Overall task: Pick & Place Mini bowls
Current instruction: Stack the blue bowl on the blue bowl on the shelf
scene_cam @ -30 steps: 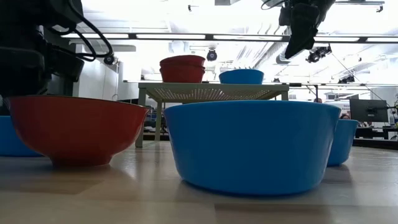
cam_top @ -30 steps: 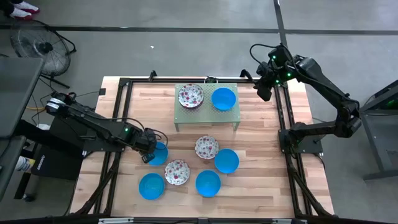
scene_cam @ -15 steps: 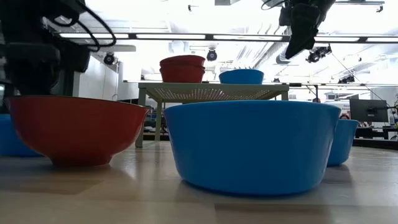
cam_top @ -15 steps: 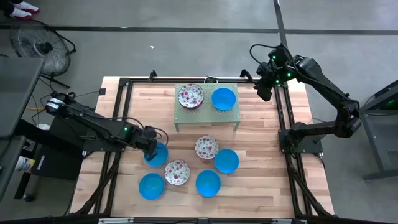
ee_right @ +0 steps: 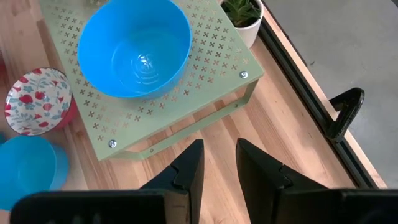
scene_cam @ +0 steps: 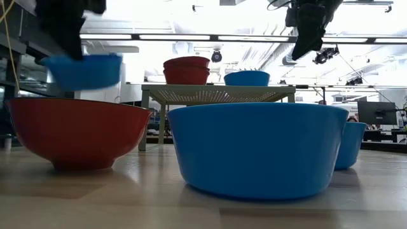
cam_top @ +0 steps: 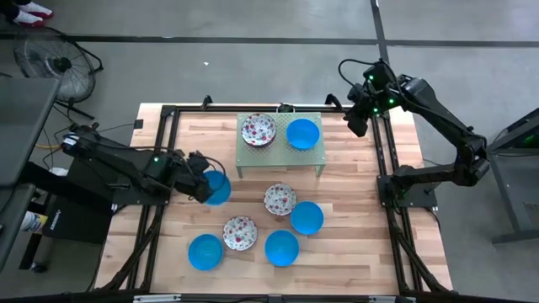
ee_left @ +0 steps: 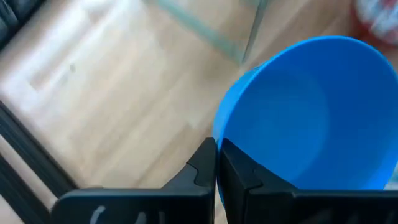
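Note:
My left gripper [cam_top: 202,187] is shut on a blue mini bowl [cam_top: 217,187] above the table's left part, in front of the green stand's left leg; the low view shows this bowl [scene_cam: 82,70] in the air. On the green stand [cam_top: 280,151] sit a floral bowl [cam_top: 258,130] and a blue one [cam_top: 303,133]. On the table rest a floral bowl [cam_top: 280,199], a blue bowl [cam_top: 307,217], a floral bowl [cam_top: 240,233] and two blue bowls [cam_top: 205,252], [cam_top: 281,247]. My right gripper [cam_top: 357,124] hangs open and high over the far right corner. My left gripper pinches the blue bowl's rim [ee_left: 219,134] on the side toward the table's left, one finger [ee_left: 244,177] inside the bowl and the other [ee_left: 200,171] outside. The fingers reach in from the table's left, slanting down. The bowl is lifted clear of the table and stays roughly level.
A small potted plant [ee_right: 241,12] stands by the far edge behind the stand. Black frame rails [cam_top: 386,160] run along the table's left, right and far sides, with black clamps on the far one. Bare wood [cam_top: 354,236] lies right of the bowls.
My left gripper, shut on the blue bowl, has risen and moved toward the far edge. The bowl stood on the table a second ago and now hangs clear above it, closer to the green stand.

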`<act>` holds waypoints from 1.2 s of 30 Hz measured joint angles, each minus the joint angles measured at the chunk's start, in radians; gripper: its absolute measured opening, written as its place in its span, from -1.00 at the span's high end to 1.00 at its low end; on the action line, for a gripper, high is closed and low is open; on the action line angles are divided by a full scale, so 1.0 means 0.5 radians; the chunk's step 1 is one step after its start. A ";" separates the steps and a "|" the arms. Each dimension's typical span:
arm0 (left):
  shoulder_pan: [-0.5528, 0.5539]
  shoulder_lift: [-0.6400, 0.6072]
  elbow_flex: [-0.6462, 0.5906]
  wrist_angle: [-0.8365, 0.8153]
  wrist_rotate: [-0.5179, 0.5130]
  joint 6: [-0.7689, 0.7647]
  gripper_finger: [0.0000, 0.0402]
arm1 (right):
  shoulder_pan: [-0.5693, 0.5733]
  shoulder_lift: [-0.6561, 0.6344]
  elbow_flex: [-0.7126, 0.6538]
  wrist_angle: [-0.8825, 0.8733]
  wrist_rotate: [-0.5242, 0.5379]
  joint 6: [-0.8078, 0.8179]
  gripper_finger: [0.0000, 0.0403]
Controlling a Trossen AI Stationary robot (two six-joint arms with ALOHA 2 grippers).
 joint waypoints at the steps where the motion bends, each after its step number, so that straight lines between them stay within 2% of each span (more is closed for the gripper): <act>1: 0.000 0.002 0.044 0.000 -0.053 0.013 1.00 | 0.000 0.000 0.000 0.002 0.000 0.024 0.59; 5: 0.001 0.004 0.189 0.037 -0.296 0.110 1.00 | 0.000 0.000 0.000 0.043 -0.054 0.099 0.59; 9: 0.000 0.004 0.276 0.183 -0.441 0.302 1.00 | 0.000 0.000 0.001 0.081 -0.181 0.104 0.59; 14: 0.000 0.005 0.288 0.504 -0.585 0.558 1.00 | 0.000 0.000 0.001 0.107 -0.297 0.102 0.59; 22: 0.051 0.036 0.288 1.087 -0.834 0.841 1.00 | 0.000 0.000 0.001 0.108 -0.292 0.097 0.59; 27: 0.245 0.117 0.289 1.450 -0.772 1.013 1.00 | 0.000 0.000 0.001 0.113 -0.266 0.097 0.59; 33: 0.539 0.272 0.290 1.948 -0.454 1.396 1.00 | 0.000 0.000 0.001 0.146 -0.215 0.145 0.59; 36: 0.657 0.337 0.288 2.086 -0.301 1.509 1.00 | 0.000 0.000 0.001 0.166 -0.216 0.151 0.59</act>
